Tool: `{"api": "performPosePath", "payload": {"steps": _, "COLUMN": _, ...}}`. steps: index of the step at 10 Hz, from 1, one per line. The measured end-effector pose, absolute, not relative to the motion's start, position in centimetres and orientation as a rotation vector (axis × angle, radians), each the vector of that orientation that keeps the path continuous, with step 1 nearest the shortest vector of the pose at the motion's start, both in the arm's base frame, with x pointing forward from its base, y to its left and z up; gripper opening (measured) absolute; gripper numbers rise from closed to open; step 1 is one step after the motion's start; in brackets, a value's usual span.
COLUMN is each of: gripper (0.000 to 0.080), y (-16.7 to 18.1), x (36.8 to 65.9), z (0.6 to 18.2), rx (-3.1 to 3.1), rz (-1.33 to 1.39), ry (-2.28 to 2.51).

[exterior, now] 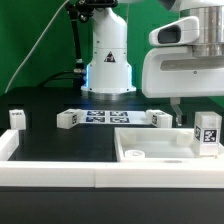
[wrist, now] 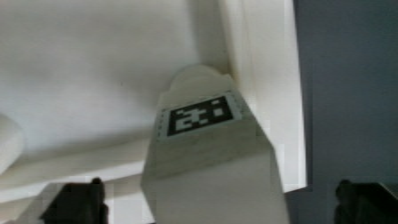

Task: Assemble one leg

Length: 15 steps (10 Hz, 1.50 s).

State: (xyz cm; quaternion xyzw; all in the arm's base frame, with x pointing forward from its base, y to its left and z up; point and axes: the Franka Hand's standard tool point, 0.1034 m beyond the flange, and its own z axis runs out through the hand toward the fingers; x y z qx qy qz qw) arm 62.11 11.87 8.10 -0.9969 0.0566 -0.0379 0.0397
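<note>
A leg [wrist: 210,150], a white post with a square marker tag, stands between my gripper's [wrist: 219,203] two dark fingertips [wrist: 75,203] in the wrist view, with a gap on each side. The gripper is open. In the exterior view this leg [exterior: 208,133] stands upright at the right end of the wide white slab [exterior: 150,152], and one dark finger [exterior: 178,114] hangs just to its left. The slab fills much of the wrist view [wrist: 89,70] behind the leg.
The marker board [exterior: 100,117] lies mid-table in front of the robot base [exterior: 108,65]. Loose white legs lie beside it at the left [exterior: 68,120] and the right [exterior: 160,119]. Another lies at the far left [exterior: 17,118]. A white rim [exterior: 60,172] borders the table front.
</note>
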Motion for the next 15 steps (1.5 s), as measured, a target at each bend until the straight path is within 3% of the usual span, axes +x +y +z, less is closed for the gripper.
{"api": "performPosePath", "payload": {"steps": 2, "gripper": 0.0649, "y": 11.77, "x": 62.14, "z": 8.1, "rx": -3.059, "rz": -0.118, "ry": 0.127}}
{"api": "performPosePath", "payload": {"steps": 3, "gripper": 0.056, "y": 11.77, "x": 62.14, "z": 8.09, "rx": -3.059, "rz": -0.118, "ry": 0.127}}
{"api": "performPosePath", "payload": {"steps": 4, "gripper": 0.0378, "y": 11.77, "x": 62.14, "z": 8.09, "rx": -3.059, "rz": -0.118, "ry": 0.127}}
{"api": "performPosePath", "payload": {"steps": 5, "gripper": 0.029, "y": 11.73, "x": 62.15, "z": 8.1, "rx": -3.059, "rz": -0.119, "ry": 0.128}}
{"api": "performPosePath", "payload": {"steps": 8, "gripper": 0.0291, "y": 11.69, "x": 62.15, "z": 8.1, "rx": -3.054, "rz": -0.117, "ry": 0.181}}
{"api": "performPosePath", "payload": {"steps": 15, "gripper": 0.0294, "y": 10.84, "x": 62.05, "z": 7.91, "rx": -2.449, "rz": -0.066, "ry": 1.706}}
